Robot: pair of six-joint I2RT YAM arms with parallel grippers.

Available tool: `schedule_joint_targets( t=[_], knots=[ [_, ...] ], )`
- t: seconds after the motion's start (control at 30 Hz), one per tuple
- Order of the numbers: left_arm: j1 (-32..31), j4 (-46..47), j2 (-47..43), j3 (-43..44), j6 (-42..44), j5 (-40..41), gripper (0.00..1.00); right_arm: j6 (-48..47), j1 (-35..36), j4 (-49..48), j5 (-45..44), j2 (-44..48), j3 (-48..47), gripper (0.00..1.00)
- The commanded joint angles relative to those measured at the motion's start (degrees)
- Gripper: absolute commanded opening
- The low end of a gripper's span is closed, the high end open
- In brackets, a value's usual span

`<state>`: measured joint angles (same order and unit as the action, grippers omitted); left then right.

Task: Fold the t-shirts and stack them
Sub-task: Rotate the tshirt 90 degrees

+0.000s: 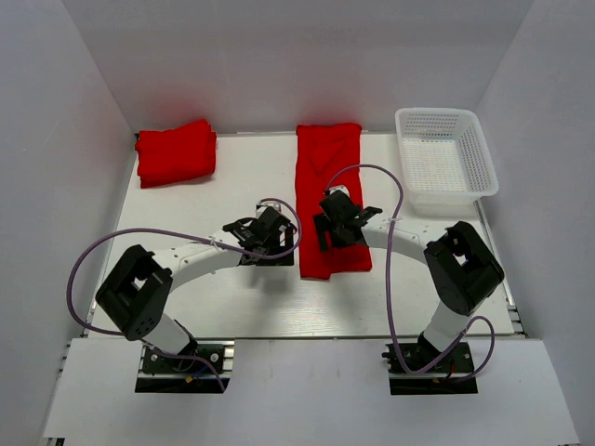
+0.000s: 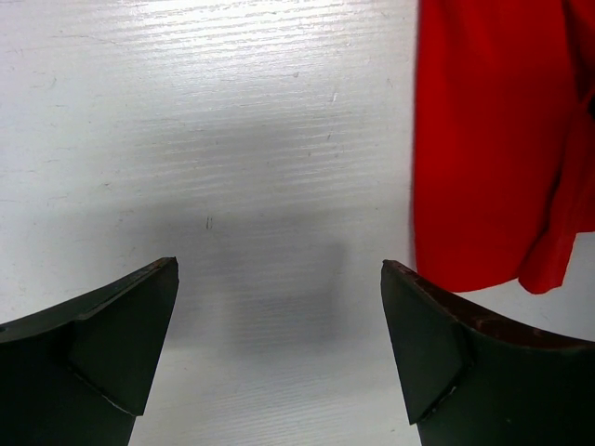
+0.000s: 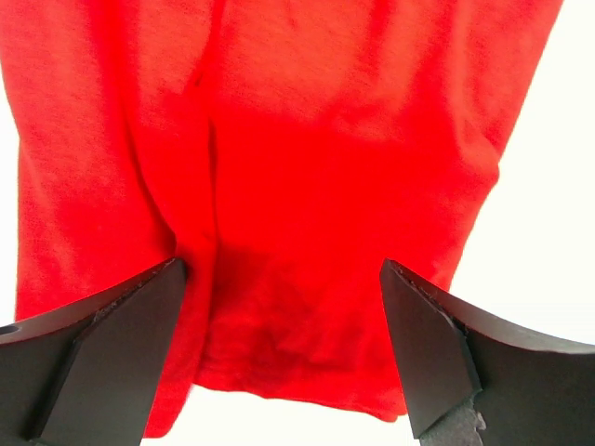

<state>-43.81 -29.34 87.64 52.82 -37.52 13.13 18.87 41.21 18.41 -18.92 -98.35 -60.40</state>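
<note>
A red t-shirt [image 1: 327,177] lies in a long narrow folded strip down the middle of the table; it also shows in the left wrist view [image 2: 493,139] and the right wrist view [image 3: 307,186]. A folded red t-shirt pile [image 1: 177,152] sits at the back left. My left gripper [image 1: 268,227] is open and empty above bare table, just left of the strip; in its own view [image 2: 279,307] the strip lies to the right. My right gripper [image 1: 337,219] is open and empty over the strip's lower half [image 3: 279,307].
A white mesh basket [image 1: 476,147] stands at the back right. White walls enclose the table on three sides. The table [image 1: 232,297] ends near the arm bases.
</note>
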Motion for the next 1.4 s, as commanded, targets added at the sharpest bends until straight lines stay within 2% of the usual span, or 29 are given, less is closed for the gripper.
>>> schedule_joint_targets(
  t=[0.0, 0.27, 0.4, 0.6, 0.7, 0.73, 0.83, 0.97, 1.17, 1.37],
  knots=[
    [0.22, 0.26, -0.37, 0.62, 0.08, 0.59, 1.0, 2.04, -0.34, 1.18, -4.19, 2.63, 1.25, 0.9],
    [0.22, 0.25, 0.87, 2.38, 1.21, -0.03, 1.0, 3.36, -0.86, 2.24, -4.55, 4.74, 3.88, 0.9],
    [0.22, 0.25, 1.4, 2.38, 1.22, -0.56, 1.0, 4.5, -2.1, 5.57, -8.49, 5.36, 4.06, 0.9],
    [0.22, 0.25, 1.4, 2.38, 1.22, -1.08, 1.0, 4.95, -2.89, 6.11, -6.14, 9.66, 6.96, 0.9],
    [0.22, 0.25, 1.93, 2.38, 1.75, -1.08, 1.0, 1.27, -2.63, 2.78, -2.28, 13.0, 8.02, 0.9],
    [0.22, 0.25, 1.93, 2.38, 1.75, -1.08, 1.0, -0.66, -2.8, 0.16, 3.48, 13.79, 8.19, 0.9],
    [0.22, 0.25, 1.93, 2.38, 1.75, -1.08, 1.0, -5.57, -2.45, -6.1, 9.3, 14.41, 7.06, 0.9],
    [0.22, 0.25, 1.4, 2.38, 1.75, -1.08, 1.0, -8.15, -2.45, -7.43, 9.78, 8.1, 1.1, 0.9],
    [0.22, 0.51, 1.4, 2.29, 2.89, -1.7, 1.0, -10.44, -2.89, -7.78, 3.54, -4.38, -11.55, 0.9],
    [0.22, 0.51, 0.26, 1.76, 3.42, -1.17, 1.0, -8.95, -4.03, -8.66, -4.36, -12.74, -17.12, 0.9]
  ],
)
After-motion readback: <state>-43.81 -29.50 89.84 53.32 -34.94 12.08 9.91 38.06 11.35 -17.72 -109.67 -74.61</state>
